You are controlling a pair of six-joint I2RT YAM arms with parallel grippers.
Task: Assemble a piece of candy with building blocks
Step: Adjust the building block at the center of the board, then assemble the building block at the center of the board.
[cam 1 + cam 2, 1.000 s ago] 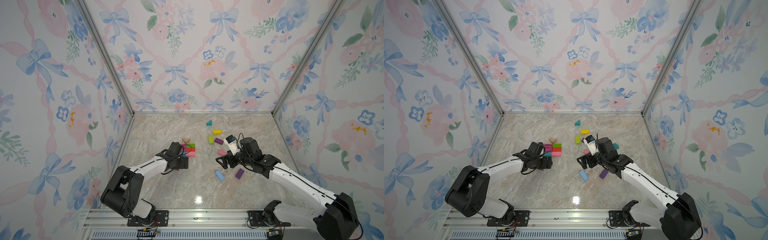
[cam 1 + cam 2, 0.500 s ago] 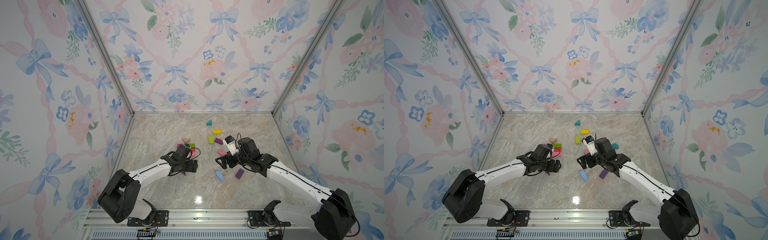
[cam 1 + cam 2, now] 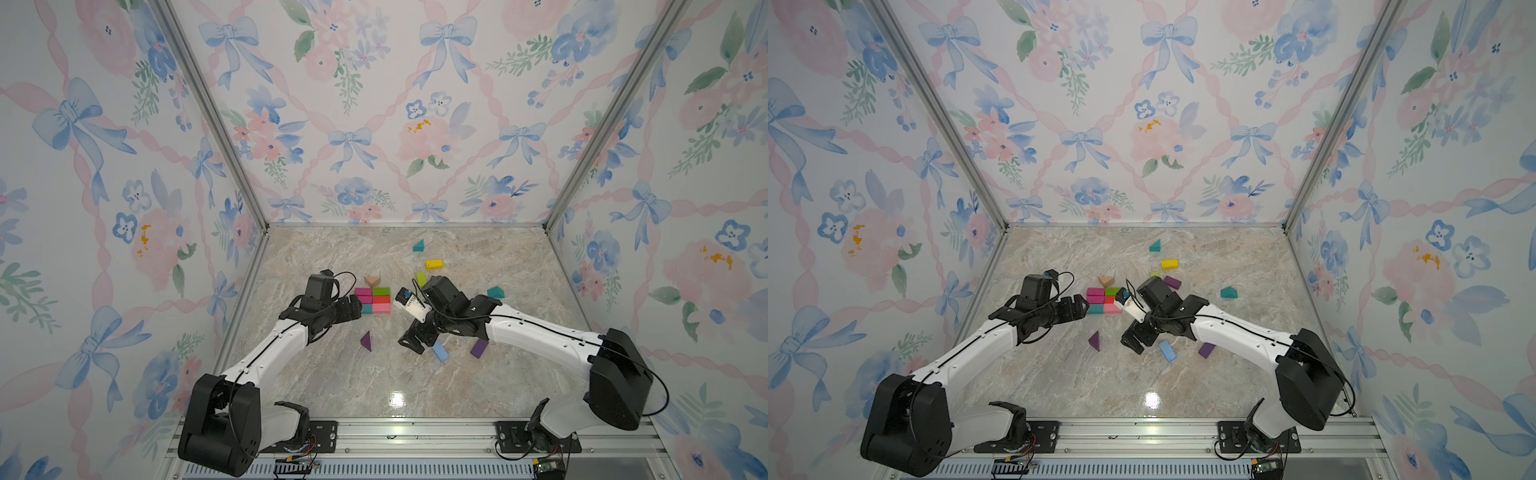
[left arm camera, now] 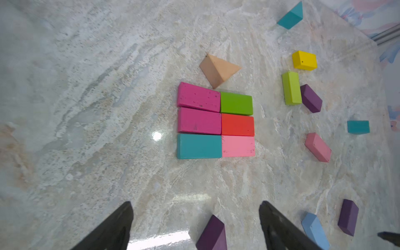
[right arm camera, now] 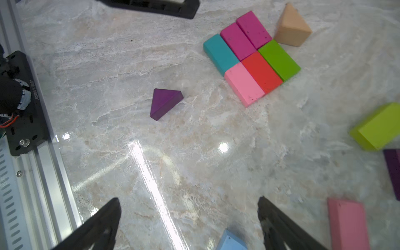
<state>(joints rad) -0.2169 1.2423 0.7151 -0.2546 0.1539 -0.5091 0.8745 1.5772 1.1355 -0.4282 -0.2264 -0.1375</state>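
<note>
Purple building block (image 3: 365,341), a wedge, lies loose on my side of the six-brick slab (image 3: 372,300), long axis pointing roughly toward it. My left gripper (image 4: 194,203), open and empty, hangs closer than the right gripper (image 5: 188,199), likewise open. The tan wedge (image 3: 372,281) sits at the slab's far edge.

Bright, even overhead light, glare streaks on marble tabletop (image 5: 151,168) (wrist edges soft)

Bare marble floor (image 3: 332,386) lies open along the near rail (image 3: 415,432) and beside the left wall (image 3: 124,249). The six-brick rectangle (image 3: 372,300) blocks the middle, with a tan prism (image 3: 372,281) just beside its far edge. Nearer the rail, a purple prism (image 3: 366,341) stands alone across a strip of open floor. A blue brick (image 3: 440,352) and a purple brick (image 3: 478,348) lie to its right.
</note>
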